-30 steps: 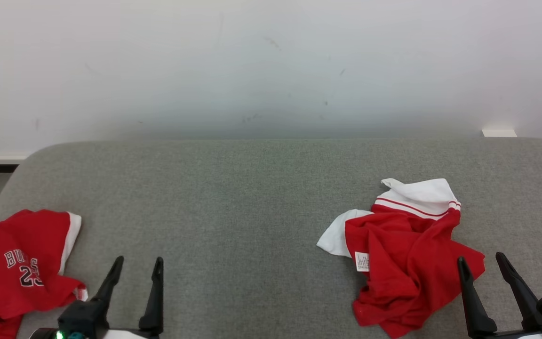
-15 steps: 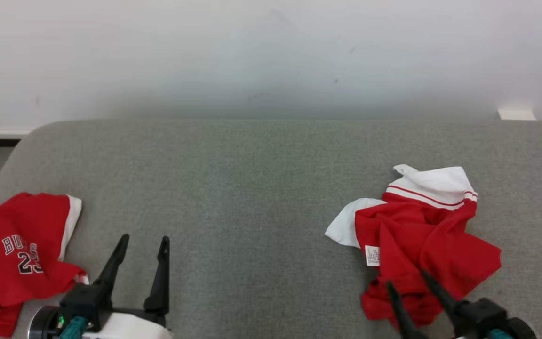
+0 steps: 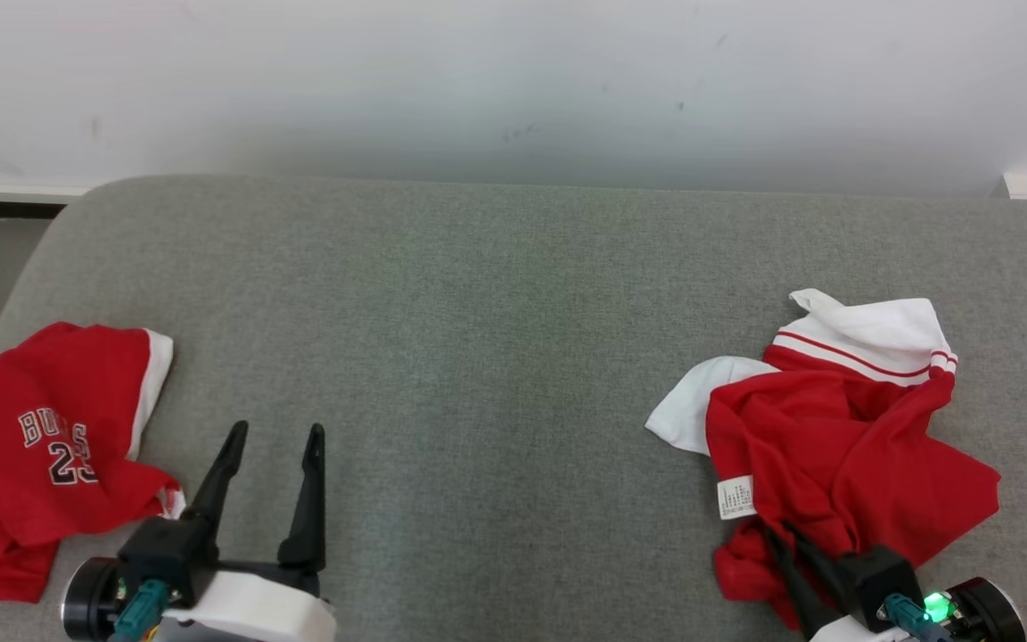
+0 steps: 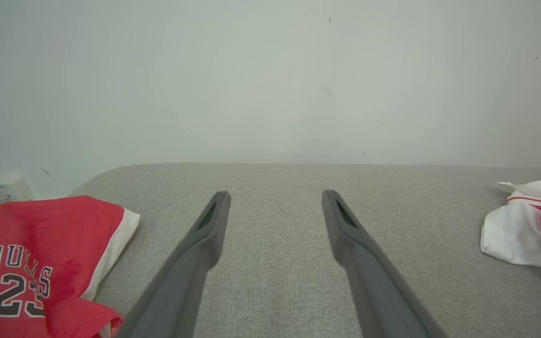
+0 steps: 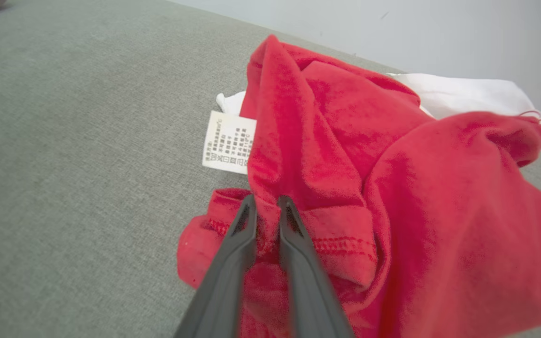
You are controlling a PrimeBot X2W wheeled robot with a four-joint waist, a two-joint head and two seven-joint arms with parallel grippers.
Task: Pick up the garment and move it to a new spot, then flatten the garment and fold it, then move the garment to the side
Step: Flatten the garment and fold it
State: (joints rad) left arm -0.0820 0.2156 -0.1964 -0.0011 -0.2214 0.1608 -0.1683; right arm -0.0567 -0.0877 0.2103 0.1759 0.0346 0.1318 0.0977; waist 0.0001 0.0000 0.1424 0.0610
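Observation:
The garment (image 3: 834, 437) is a crumpled red shirt with white striped trim and a white care label (image 3: 735, 497). It lies at the right of the grey cushioned surface (image 3: 478, 312). My right gripper (image 3: 779, 532) is at its near lower edge. In the right wrist view the garment (image 5: 345, 141) has a fold of its red hem pinched between the nearly closed fingers of the right gripper (image 5: 266, 202). My left gripper (image 3: 278, 432) stands open over bare cushion at the lower left, holding nothing. In the left wrist view the left gripper (image 4: 276, 195) is spread wide, with the garment (image 4: 519, 230) at the far right.
A second red jersey (image 3: 32, 446) with "BULLS 23" lettering lies at the cushion's left edge, close to the left gripper, and appears again (image 4: 26, 263) in the left wrist view. A pale wall (image 3: 513, 80) rises behind the cushion. Bare cushion stretches between the two shirts.
The head camera has tilted down and shifted. My right gripper moved down and left onto the garment's near edge and closed from wide open onto a fold. The left gripper stayed open.

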